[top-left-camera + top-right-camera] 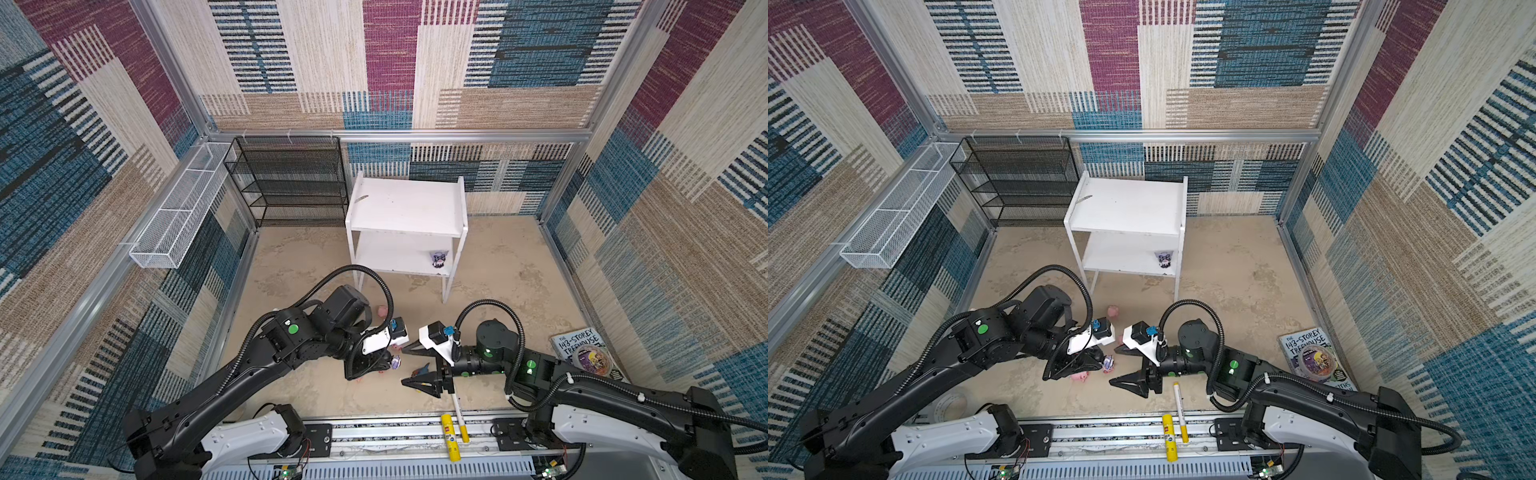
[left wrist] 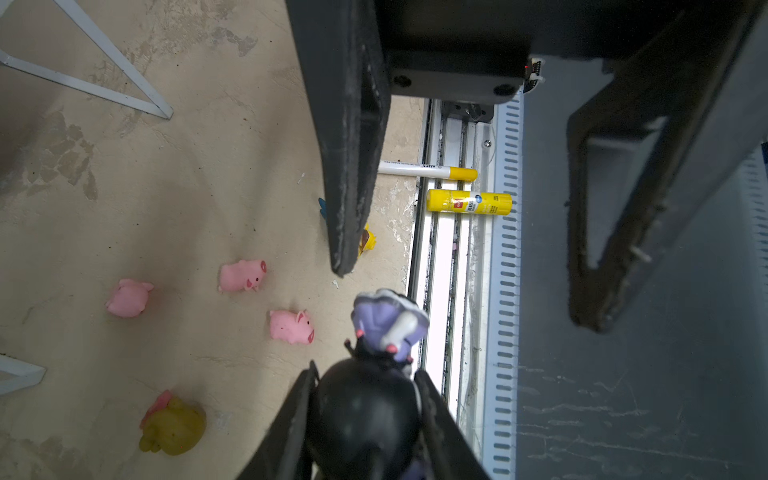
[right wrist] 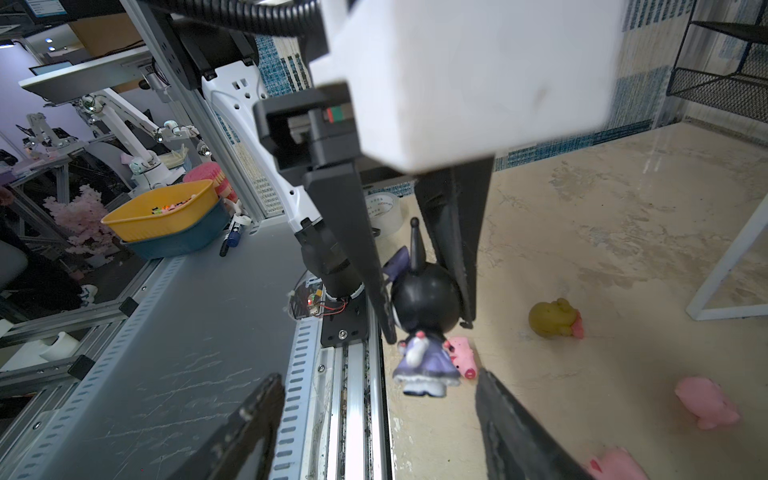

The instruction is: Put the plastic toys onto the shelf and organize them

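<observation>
My left gripper (image 3: 428,329) clamped on head of black-and-purple big-eared plastic figure (image 3: 424,360), held over tan floor (image 2: 166,208), well short of white two-tier board shelf (image 1: 405,203). My right gripper (image 1: 405,365) gapes just beside it. Risks: glossy round head squirts from pinch, figure drops among pink plastic pigs (image 2: 243,275); right jaws knock it loose

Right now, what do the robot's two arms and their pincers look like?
The left arm and right arm are matte black on white bases, with green dots at joints and ribbed black hoses looping over. White wrist blocks lead to the left gripper and right gripper: two black tapered fingers each.
</observation>
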`<state>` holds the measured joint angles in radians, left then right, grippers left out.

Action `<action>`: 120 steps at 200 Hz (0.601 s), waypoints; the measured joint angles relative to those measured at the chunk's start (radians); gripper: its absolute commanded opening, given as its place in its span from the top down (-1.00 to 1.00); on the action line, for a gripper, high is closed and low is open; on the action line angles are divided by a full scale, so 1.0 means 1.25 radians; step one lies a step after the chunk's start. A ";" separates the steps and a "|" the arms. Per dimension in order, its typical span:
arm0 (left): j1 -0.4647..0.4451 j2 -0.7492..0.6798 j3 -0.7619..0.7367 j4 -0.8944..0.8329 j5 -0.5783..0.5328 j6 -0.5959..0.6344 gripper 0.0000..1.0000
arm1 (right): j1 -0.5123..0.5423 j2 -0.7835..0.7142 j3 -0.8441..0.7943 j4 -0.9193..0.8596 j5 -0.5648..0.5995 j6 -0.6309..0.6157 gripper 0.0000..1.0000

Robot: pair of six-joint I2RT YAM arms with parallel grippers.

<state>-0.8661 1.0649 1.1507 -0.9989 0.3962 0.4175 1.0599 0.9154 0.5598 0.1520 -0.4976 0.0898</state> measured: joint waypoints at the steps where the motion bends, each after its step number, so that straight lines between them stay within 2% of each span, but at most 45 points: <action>1: 0.000 0.000 0.000 0.000 0.000 0.000 0.31 | 0.000 0.001 0.000 0.001 0.000 0.000 -0.48; 60: 0.000 -0.007 0.016 0.003 0.023 0.000 0.31 | 0.000 0.019 -0.014 0.045 0.009 0.005 -0.48; 120: 0.000 -0.008 0.028 0.005 0.037 0.000 0.31 | 0.000 0.045 -0.019 0.091 0.018 0.011 -0.32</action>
<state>-0.8661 1.0546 1.1858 -0.9924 0.4423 0.4175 1.0599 0.9718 0.5365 0.2661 -0.4755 0.1040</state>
